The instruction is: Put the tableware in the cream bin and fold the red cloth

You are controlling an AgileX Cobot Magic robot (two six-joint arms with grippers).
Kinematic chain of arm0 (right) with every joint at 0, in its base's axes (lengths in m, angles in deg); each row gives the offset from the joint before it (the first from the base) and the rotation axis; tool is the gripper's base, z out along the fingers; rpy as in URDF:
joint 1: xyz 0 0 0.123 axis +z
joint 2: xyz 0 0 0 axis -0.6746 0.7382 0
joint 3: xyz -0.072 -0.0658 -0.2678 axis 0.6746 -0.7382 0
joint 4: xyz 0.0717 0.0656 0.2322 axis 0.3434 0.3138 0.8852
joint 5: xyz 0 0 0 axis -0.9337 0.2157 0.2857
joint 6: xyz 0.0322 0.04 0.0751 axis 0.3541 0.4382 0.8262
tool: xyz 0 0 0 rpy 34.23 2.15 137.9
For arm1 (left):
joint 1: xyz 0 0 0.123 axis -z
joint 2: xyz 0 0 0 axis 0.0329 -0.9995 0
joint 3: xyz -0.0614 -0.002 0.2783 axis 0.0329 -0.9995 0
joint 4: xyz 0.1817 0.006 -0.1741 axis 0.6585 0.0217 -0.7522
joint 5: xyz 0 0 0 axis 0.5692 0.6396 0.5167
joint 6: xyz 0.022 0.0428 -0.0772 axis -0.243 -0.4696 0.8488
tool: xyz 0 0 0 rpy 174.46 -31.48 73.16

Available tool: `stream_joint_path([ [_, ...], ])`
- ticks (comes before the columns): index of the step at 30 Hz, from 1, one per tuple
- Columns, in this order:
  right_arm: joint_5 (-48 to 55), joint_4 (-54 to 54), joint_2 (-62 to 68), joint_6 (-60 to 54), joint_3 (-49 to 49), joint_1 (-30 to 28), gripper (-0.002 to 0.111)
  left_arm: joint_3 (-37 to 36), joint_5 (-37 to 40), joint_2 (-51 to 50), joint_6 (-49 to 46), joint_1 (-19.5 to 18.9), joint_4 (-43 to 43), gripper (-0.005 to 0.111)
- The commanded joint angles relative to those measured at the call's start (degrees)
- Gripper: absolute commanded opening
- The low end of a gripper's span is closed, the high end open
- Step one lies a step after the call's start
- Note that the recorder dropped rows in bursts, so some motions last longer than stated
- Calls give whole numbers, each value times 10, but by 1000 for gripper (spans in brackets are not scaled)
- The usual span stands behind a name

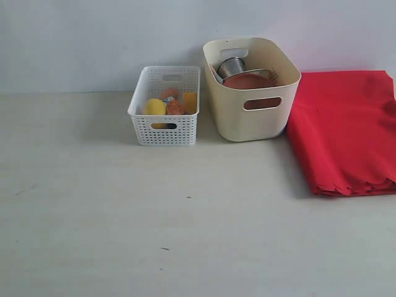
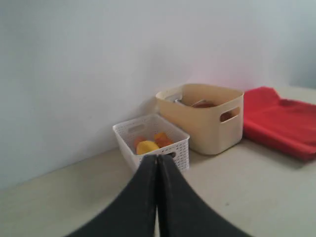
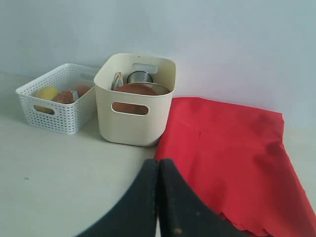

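Table [image 1: 185, 235]: pale; the lower two-thirds of the exterior frame are open.
Cream bin [image 1: 250, 117]: upper centre, rounded corners, oval handle cut-out; holds steel cup [image 1: 231, 66] and round brown plate [image 1: 247, 81].
Red cloth [image 1: 343, 133]: folded, scalloped edge, upper right, just beside the bin, crossing the right frame edge.
White perforated basket [image 1: 164, 130]: left of the bin.
Left gripper [image 2: 157, 163], right gripper [image 3: 158, 168]: jaws pressed together, holding nothing.
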Motion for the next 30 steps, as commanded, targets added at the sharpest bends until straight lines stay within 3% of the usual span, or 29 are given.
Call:
stream_joint_path([
  [1, -6, 4, -3, 0, -1, 1, 0, -46, -28, 2, 4, 2, 74, 1],
  [6, -6, 4, -3, 0, -1, 1, 0, -80, -37, 2, 4, -13, 115, 1],
  [10, -6, 5, -3, 0, -1, 1, 0, -105, -39, 2, 4, -73, 148, 1],
  [16, -6, 5, -3, 0, -1, 1, 0, -107, -41, 2, 4, -121, 181, 1],
  [30, -6, 5, -3, 0, -1, 1, 0, -147, -40, 2, 4, -125, 186, 1],
])
